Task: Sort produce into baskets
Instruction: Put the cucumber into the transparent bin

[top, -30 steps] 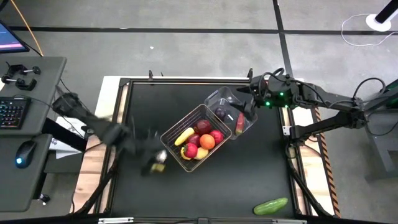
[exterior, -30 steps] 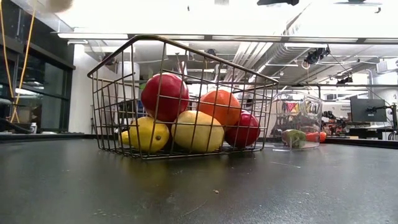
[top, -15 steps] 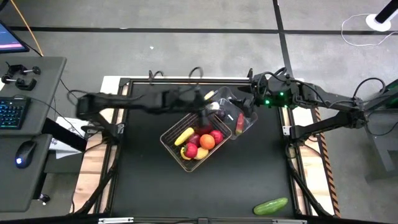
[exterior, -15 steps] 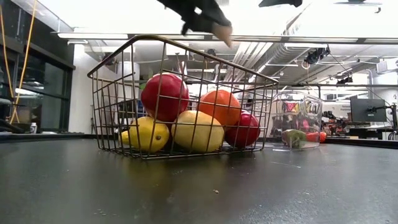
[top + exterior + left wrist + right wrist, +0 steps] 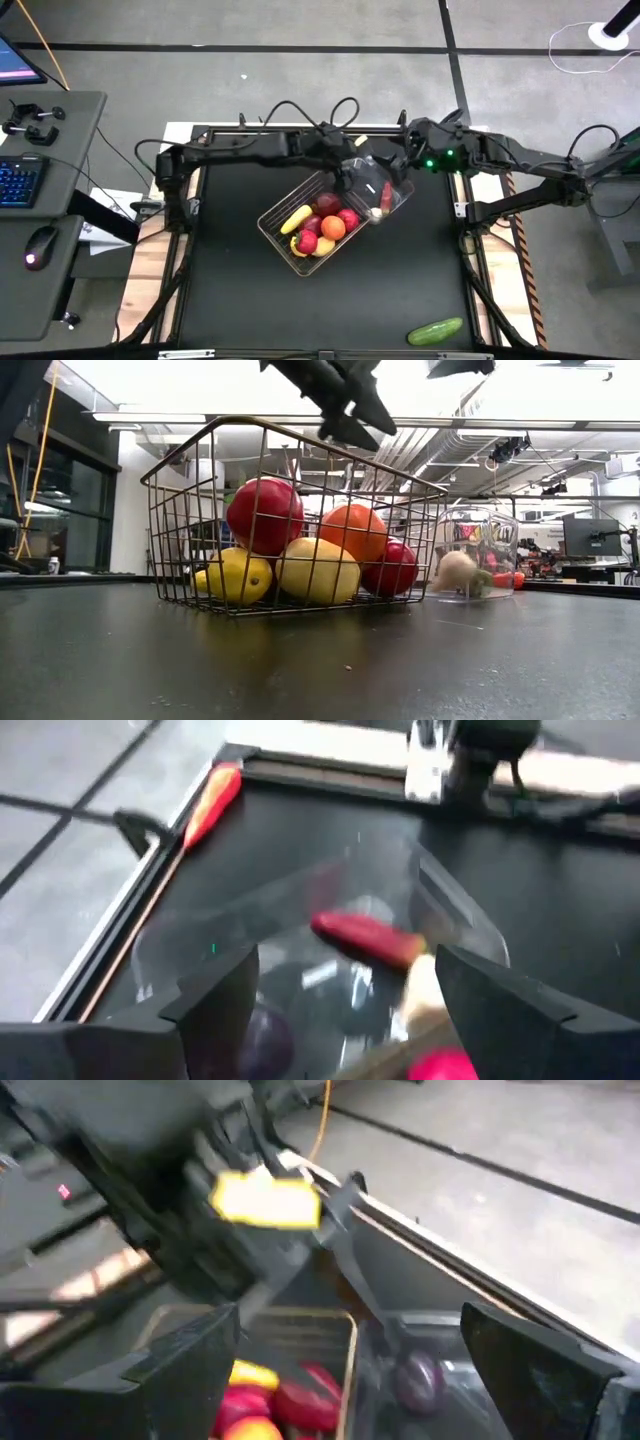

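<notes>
My left gripper (image 5: 352, 180) hangs open over the clear plastic tub (image 5: 402, 197), above the table (image 5: 350, 415), and holds nothing. In the left wrist view its fingers (image 5: 215, 1005) frame the tub's inside. There lie a red pepper (image 5: 365, 935), a purple onion (image 5: 265, 1032) and a whitish garlic (image 5: 420, 990). The garlic also rests on the tub's floor in the low view (image 5: 455, 570). The wire-mesh basket (image 5: 264, 222) beside the tub holds red apples (image 5: 263, 515), an orange (image 5: 352, 530), lemons (image 5: 318, 572) and a banana (image 5: 297, 217). My right gripper (image 5: 400, 172) waits open at the tub's far right side.
A green cucumber (image 5: 435, 330) lies alone near the table's near right corner. The basket and the tub stand touching in the table's middle, toward the far side. The two arms are close together over the tub. A carrot lies on the table's frame beyond the tub.
My left gripper has risen from the table at the basket's near left. It swung toward the far right with a pale thing at its fingers and now stands over the clear tub. The garlic now lies in the tub.
</notes>
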Available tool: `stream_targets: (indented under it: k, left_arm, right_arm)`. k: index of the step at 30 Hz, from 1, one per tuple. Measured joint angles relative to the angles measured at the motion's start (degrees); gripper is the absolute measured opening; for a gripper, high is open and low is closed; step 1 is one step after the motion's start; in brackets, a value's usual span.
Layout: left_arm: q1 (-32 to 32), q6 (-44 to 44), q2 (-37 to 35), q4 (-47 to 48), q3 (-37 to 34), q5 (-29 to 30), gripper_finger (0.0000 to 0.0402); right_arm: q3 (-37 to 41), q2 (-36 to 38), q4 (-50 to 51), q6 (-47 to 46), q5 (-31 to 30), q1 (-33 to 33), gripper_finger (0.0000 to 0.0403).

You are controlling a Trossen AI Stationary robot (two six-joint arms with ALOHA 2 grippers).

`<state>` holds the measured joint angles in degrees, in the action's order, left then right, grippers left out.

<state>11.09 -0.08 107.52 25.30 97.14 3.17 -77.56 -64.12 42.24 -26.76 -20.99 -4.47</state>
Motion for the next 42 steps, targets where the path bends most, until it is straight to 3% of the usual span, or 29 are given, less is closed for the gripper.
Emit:
stream_targets:
  k: [6,10,13,17,20,26,30,37,42]
  left_arm:
    - [0.5,-0.1,-5.6,6.8,-2.0,-0.3,0.0294]
    - [0.4,-3.2,-11.7,4.1,-7.4,-1.2,0.0294]
    - [0.4,-6.0,-17.3,0.3,-13.2,-1.2,0.0294]
    - [0.4,-10.9,-25.5,-3.8,-20.4,-1.0,0.0294]
    - [0.4,-14.0,-30.8,-4.3,-24.4,0.7,0.0294]
    - [0.4,-18.3,-38.1,-4.0,-29.5,6.6,0.0294]
    - [0.4,-19.0,-40.1,-4.0,-31.0,8.3,0.0294]
    - [0.0,-20.5,-39.9,-4.1,-31.2,7.6,0.0294]
    - [-0.8,-20.9,-39.8,-3.5,-31.2,7.5,0.0294]
  right_arm:
    - [0.9,0.1,15.4,-7.6,1.8,0.8,0.0372]
    - [4.3,0.0,26.0,-12.9,12.5,5.1,0.0372]
    - [8.4,0.2,28.4,-18.4,20.3,12.2,0.0372]
    - [14.4,0.4,23.4,-28.5,27.7,24.9,0.0372]
    - [19.6,0.3,14.0,-36.5,30.8,34.7,0.0372]
    - [30.3,0.0,-8.7,-53.5,31.4,50.3,0.0372]
    - [34.6,-2.3,-16.3,-61.3,31.3,56.9,0.0372]
    - [32.1,-10.8,-14.6,-60.4,34.1,62.2,0.0372]
    - [24.3,-19.5,-1.5,-55.4,34.6,64.6,0.0372]
